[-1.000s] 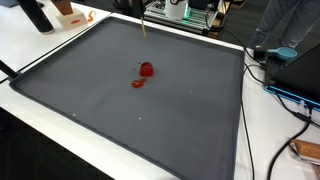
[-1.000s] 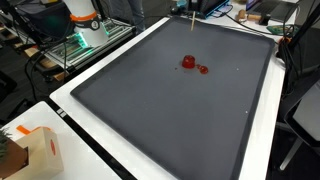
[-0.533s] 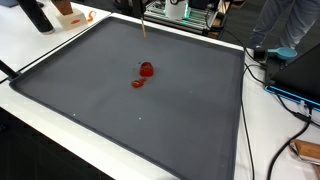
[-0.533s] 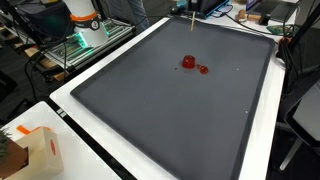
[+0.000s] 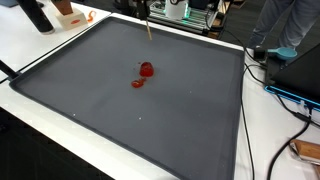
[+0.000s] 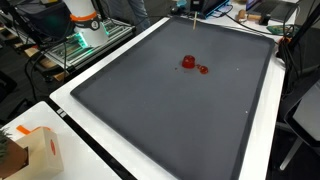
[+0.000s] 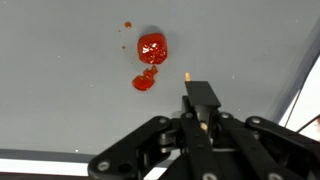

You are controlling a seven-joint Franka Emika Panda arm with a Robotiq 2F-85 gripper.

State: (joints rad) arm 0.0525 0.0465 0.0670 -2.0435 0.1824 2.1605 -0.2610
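1. Gripping: the gripper [image 7: 200,112] is clamped on a thin wooden stick [image 7: 187,75], jaws pinched together around it, only the pale tip poking out past the fingers
2. Stick position: in both exterior views it hangs over the far edge of the grey mat [image 5: 180,120], tip pointing down, stick [image 5: 148,30] leaning a bit rather than plumb. Tip looks clear of the mat, but I can't confirm that from these angles
3. Red lump [image 7: 152,47] sits on the mat a little past the middle toward the far side, with a flat red smear [image 7: 144,81] just beside it and a small red speck [image 7: 127,24] nearby. In the wrist view the lump is ahead of the stick tip and off to one side
4. Status, my read: stick is in hand, but there is no contact with the lump. In an exterior view the lump [image 5: 147,69] is well apart from the stick, so it all lies untouched by the tool at this moment
5. Versus half a second ago: the stick has shifted slightly sideways along the far edge and kept about the same slight tilt. Lump and smear are in the same spot, same shape
6. Surroundings: white table [image 5: 40,50] under the mat, cardboard box [image 6: 35,150] at a near corner, cables [image 5: 290,95] off the side
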